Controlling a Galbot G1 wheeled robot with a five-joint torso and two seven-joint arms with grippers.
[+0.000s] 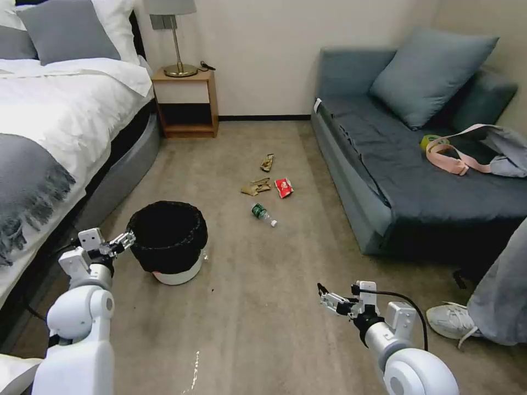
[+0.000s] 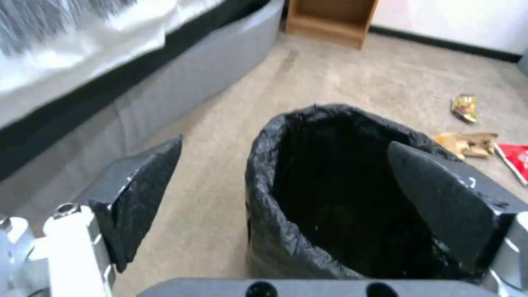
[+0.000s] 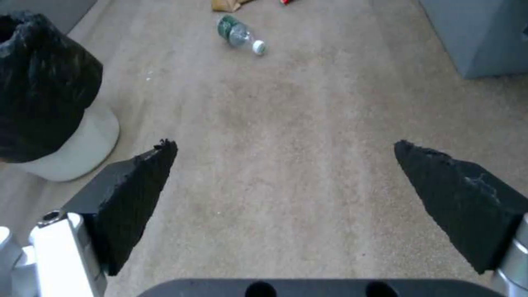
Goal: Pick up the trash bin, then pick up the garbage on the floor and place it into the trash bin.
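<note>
No brand or printed text is legible on any litter item; you can identify the bottle [image 1: 263, 213] only by its green label band and white cap. The trash bin [image 1: 168, 239] stands upright on the carpet near the bed [image 1: 60, 126], black liner folded over its rim and pale base visible below. Your left gripper [image 1: 124, 240] is at the bin's bed-side rim with its jaws spread wide, one finger outside the rim and the other over the bin's mouth, gripping nothing. Your right gripper [image 1: 326, 296] hovers over bare carpet with its jaws also spread and empty. The tan wrapper [image 1: 256, 187], red packet [image 1: 283, 187] and gold wrapper [image 1: 267, 162] lie beyond the bottle, between bed and sofa [image 1: 406, 164]. Open carpet separates bin, bottle and sofa edge.
</note>
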